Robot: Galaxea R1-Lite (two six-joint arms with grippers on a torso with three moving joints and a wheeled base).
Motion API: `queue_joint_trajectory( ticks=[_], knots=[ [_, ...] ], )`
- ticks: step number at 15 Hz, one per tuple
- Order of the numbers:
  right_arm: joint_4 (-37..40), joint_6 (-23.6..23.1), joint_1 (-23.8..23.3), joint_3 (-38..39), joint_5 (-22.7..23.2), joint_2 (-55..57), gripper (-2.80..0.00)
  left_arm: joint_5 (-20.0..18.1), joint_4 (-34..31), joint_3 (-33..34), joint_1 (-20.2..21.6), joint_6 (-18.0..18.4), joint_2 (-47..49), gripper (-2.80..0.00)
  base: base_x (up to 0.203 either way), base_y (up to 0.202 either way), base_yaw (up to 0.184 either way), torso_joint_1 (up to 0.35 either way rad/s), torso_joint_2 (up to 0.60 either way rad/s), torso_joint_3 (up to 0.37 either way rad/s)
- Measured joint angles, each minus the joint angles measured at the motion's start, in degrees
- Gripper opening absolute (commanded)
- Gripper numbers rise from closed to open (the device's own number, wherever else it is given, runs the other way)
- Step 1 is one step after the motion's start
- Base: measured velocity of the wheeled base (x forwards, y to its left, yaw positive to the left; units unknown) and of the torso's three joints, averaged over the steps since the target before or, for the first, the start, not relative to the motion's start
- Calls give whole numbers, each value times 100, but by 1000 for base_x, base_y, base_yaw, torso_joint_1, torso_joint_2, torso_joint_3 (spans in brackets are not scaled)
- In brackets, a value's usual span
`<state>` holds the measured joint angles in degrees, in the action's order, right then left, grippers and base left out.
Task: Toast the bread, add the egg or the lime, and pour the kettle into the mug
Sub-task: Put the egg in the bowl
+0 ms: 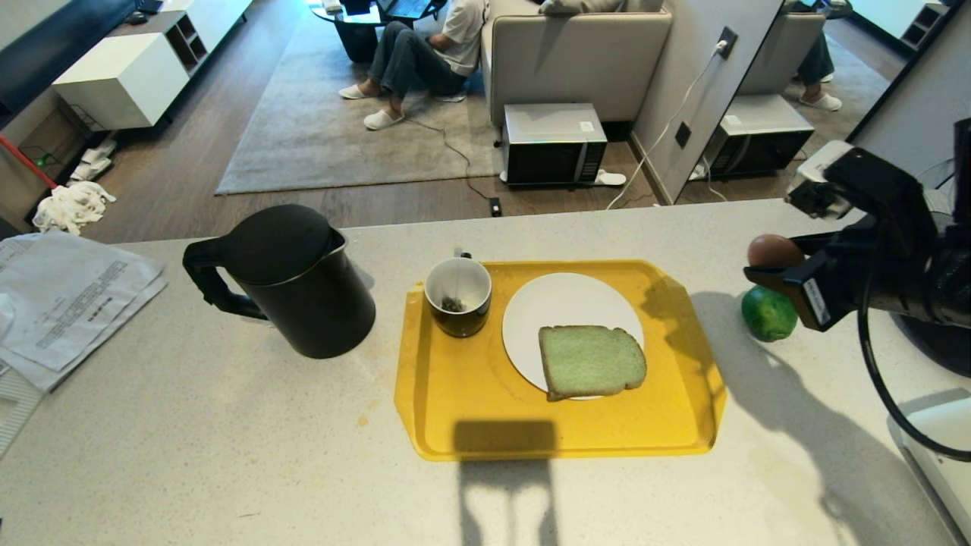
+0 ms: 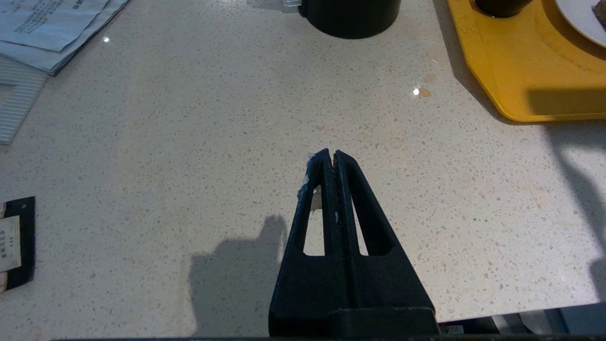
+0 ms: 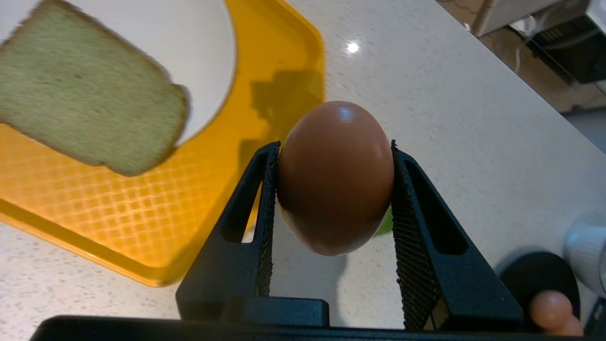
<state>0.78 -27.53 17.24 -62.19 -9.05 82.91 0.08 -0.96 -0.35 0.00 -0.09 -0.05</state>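
Note:
The pale green bread (image 1: 592, 360) lies on a white plate (image 1: 561, 303) on the yellow tray (image 1: 470, 409), beside the dark mug (image 1: 458, 296). The black kettle (image 1: 296, 280) stands left of the tray. Right of the tray, my right gripper (image 1: 774, 262) hangs above the counter, shut on a brown egg (image 1: 774, 250), just over the green lime (image 1: 768, 312). In the right wrist view the egg (image 3: 336, 175) is clamped between both pads of that gripper (image 3: 335, 144), with the bread (image 3: 85, 109) beyond. My left gripper (image 2: 331, 154) is shut and empty over bare counter.
Papers (image 1: 68, 303) lie at the counter's left end. A white appliance (image 1: 941, 440) sits at the right front corner. Another egg (image 3: 549, 308) rests in a dark holder near my right wrist. A person (image 1: 425, 53) sits on the floor beyond the counter.

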Motion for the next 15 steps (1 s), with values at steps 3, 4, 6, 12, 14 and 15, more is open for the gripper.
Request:
queue_joint_trajectory(
  ticks=[3,4,6,12,14,15],
  knots=[
    [145,0,494,-403,-327,503,-280,-1,0,0,-2,2,0,-280,0,0,0,0,0,0],
    [164,-3,570,-555,-450,696,-280,-1,0,0,-2,2,0,-280,0,0,0,0,0,0],
    [203,-23,659,-783,-666,1092,-280,1,0,2,0,3,0,-280,0,0,0,0,0,0],
    [161,-33,892,-1029,-1155,1983,-280,2,0,0,0,1,0,-280,0,0,0,0,0,0],
    [155,-34,1035,-1142,-1280,2212,-280,-1,0,2,0,4,0,-280,0,0,0,0,0,0],
    [154,-34,1108,-1200,-1326,2312,-280,0,0,1,0,2,0,-280,0,0,0,0,0,0]
  ],
)
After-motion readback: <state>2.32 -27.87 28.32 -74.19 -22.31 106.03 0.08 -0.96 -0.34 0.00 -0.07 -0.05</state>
